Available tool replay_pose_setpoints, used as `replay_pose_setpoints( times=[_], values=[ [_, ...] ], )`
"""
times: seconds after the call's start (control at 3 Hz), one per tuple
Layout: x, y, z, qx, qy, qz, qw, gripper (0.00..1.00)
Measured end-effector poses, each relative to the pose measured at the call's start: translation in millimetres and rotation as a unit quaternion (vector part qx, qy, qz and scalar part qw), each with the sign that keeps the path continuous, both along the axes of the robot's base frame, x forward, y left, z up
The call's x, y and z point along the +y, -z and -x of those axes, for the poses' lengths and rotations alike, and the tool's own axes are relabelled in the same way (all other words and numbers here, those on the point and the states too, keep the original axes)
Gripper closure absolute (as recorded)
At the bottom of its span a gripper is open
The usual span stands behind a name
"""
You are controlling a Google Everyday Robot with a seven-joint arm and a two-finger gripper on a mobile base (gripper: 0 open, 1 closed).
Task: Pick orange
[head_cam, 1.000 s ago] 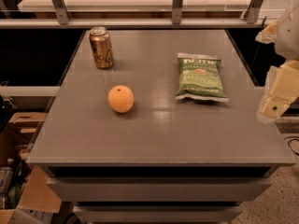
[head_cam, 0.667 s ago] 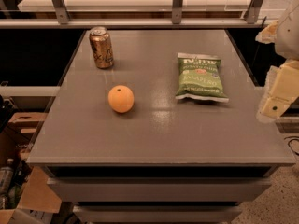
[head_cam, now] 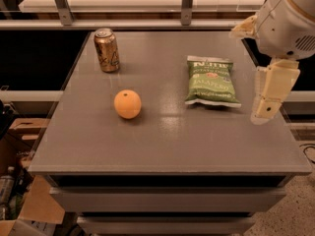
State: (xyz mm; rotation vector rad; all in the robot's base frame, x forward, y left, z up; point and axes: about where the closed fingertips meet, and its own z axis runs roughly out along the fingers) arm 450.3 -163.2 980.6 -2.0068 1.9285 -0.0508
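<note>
The orange [head_cam: 127, 103] is round and smooth with a small dark stem dimple. It sits on the grey table [head_cam: 162, 141], left of centre. My gripper [head_cam: 268, 100] is cream-coloured and hangs from the white arm [head_cam: 290, 21] at the right edge of the table. It is far to the right of the orange, just right of the chip bag, and holds nothing that I can see.
A gold drink can [head_cam: 107, 49] stands upright at the back left, behind the orange. A green jalapeño chip bag [head_cam: 212, 81] lies flat between the orange and my gripper. Metal rails [head_cam: 187, 4] run behind the table. Cardboard boxes [head_cam: 24, 200] sit on the floor at the left.
My arm and gripper have shifted a little to the left, over the table's right edge. The orange, can and chip bag have not moved.
</note>
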Motion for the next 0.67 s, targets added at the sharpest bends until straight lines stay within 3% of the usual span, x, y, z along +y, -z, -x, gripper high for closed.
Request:
replay_pose_setpoints(
  times=[0.33,0.67],
  values=[
    [43,9,-5,0.001,-0.108,0.01,0.9941,0.0],
    [88,24,-7,0.0,-0.207,0.024,0.978,0.0]
  ],
)
